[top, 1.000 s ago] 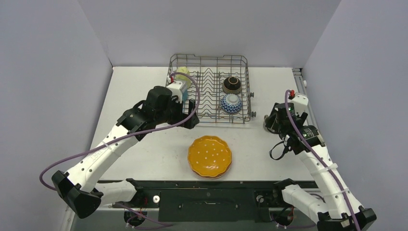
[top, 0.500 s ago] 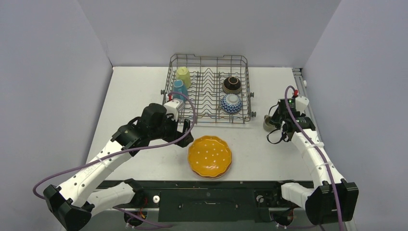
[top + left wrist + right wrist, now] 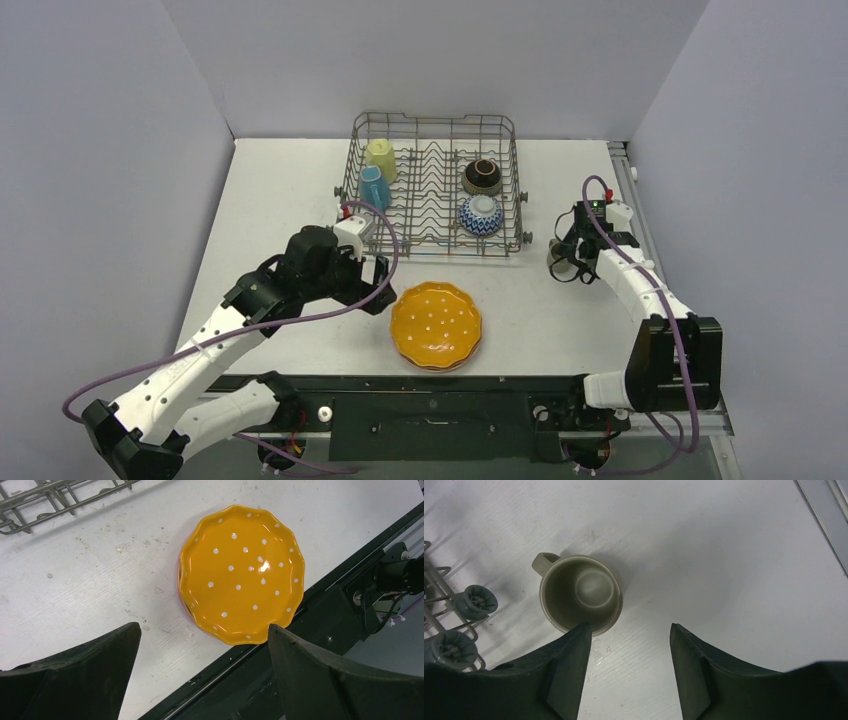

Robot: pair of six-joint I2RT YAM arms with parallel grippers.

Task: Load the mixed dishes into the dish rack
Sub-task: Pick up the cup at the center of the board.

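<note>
The dish rack (image 3: 433, 117) stands at the back of the table. It holds a pale-yellow mug (image 3: 380, 158), a blue mug (image 3: 373, 186), a dark brown bowl (image 3: 481, 176) and a blue-white bowl (image 3: 480, 214). An orange dotted plate (image 3: 436, 323) tops a small stack near the front edge; a pink rim (image 3: 181, 580) shows under the orange plate (image 3: 242, 575). My left gripper (image 3: 378, 288) is open and empty, just left of the plate. A grey mug (image 3: 580, 592) stands upright right of the rack. My right gripper (image 3: 629, 630) is open above it, its left fingertip over the mug's near rim.
The rack's small wheels (image 3: 474, 602) sit just left of the grey mug. A corner of the rack's wire (image 3: 50, 500) lies beyond the plate in the left wrist view. The table's black front rail (image 3: 310, 630) runs close in front of the plate stack.
My left arm drew back from the rack's left side toward the orange plate, leaving the blue mug in the rack. My right gripper moved down over the grey mug.
</note>
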